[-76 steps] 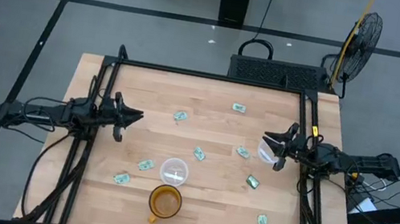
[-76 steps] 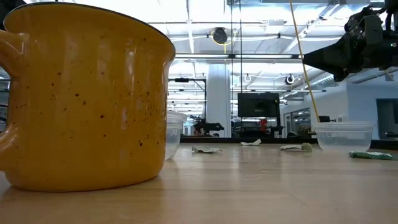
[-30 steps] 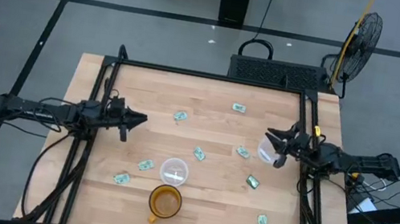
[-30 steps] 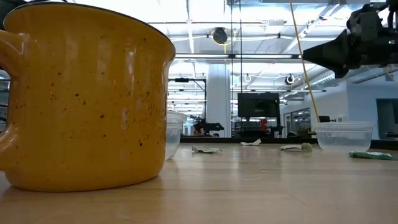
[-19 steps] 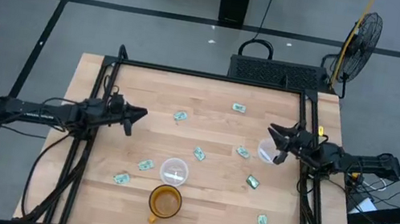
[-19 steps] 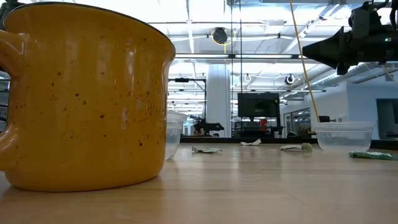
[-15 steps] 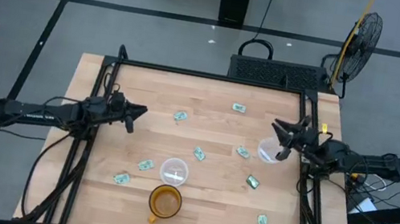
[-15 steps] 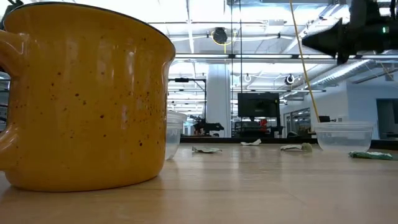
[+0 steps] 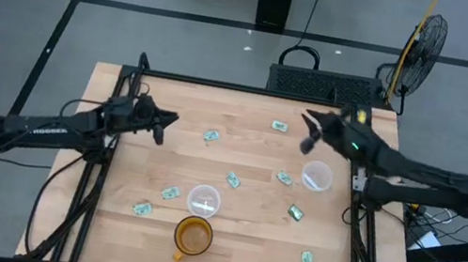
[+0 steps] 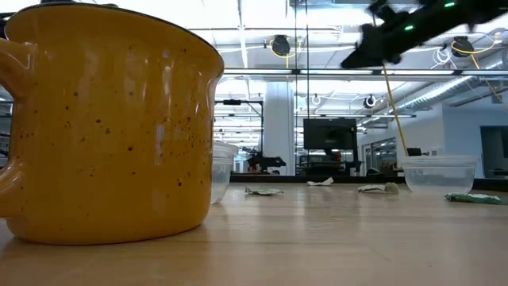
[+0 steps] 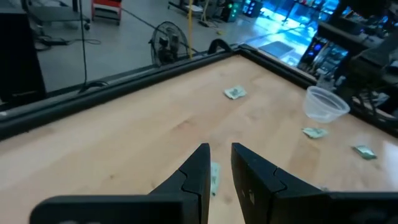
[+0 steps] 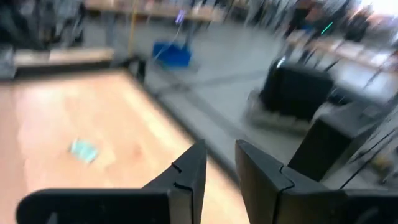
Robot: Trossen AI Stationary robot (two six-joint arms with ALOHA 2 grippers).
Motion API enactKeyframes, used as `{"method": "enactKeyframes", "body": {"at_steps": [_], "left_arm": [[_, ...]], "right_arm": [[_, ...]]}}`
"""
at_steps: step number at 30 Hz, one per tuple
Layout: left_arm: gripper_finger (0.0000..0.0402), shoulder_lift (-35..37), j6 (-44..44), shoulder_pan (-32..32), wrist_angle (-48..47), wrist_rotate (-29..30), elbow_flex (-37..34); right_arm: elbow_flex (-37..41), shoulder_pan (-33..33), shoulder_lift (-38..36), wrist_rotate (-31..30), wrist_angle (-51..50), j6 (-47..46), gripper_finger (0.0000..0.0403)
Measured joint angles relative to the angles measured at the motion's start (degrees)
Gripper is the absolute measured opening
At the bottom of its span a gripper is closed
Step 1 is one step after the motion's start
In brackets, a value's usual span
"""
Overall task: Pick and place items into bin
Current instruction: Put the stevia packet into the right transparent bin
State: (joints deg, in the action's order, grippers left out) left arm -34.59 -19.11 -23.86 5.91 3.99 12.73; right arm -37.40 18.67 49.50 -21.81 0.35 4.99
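Several small pale green-and-white packets lie flat on the wooden table, among them one (image 9: 211,134), one (image 9: 279,126), one (image 9: 284,178) and one (image 9: 232,180). My left gripper (image 9: 164,122) hovers left of the packet at the table's far middle, fingers slightly open; that packet (image 11: 214,177) shows just past its fingertips. My right gripper (image 9: 308,129) hangs in the air beside the far packet (image 12: 83,149), fingers slightly open. In the low view the right arm (image 10: 389,36) is high above the table.
Two clear plastic cups stand on the table, one near the right edge (image 9: 316,175) and one in the middle (image 9: 204,200). A yellow speckled mug (image 9: 193,236) stands near the front edge and fills the low view's left (image 10: 111,119). A black frame (image 9: 250,89) rims the table.
My right gripper has swung from above the right clear cup toward the table's far edge and leftward, rising as it went; its wrist view is blurred by the motion. My left gripper has crept toward the far edge and slightly rightward. Nothing on the table has moved.
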Motion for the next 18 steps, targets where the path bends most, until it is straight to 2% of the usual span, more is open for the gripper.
{"method": "enactKeyframes", "body": {"at_steps": [3,8,13,18], "left_arm": [[0.0069,-2.8,0.0,-0.2,-0.1,0.0,1.8],[0.0069,-6.1,-0.7,-0.1,-0.4,-0.5,2.5],[0.0069,-8.7,-0.9,-0.1,-1.6,-2.6,2.5],[0.0069,-10.3,-0.2,-0.1,-1.6,-1.2,2.5]], "right_arm": [[-3.8,7.3,9.9,9.9,-2.3,0.4,0.0077],[-6.8,17.5,23.8,15.9,-2.0,-4.4,0.0077],[-6.8,22.1,33.0,17.3,-2.1,-9.6,0.0077],[-6.8,22.5,37.0,17.6,-1.8,-12.1,0.0077]]}}
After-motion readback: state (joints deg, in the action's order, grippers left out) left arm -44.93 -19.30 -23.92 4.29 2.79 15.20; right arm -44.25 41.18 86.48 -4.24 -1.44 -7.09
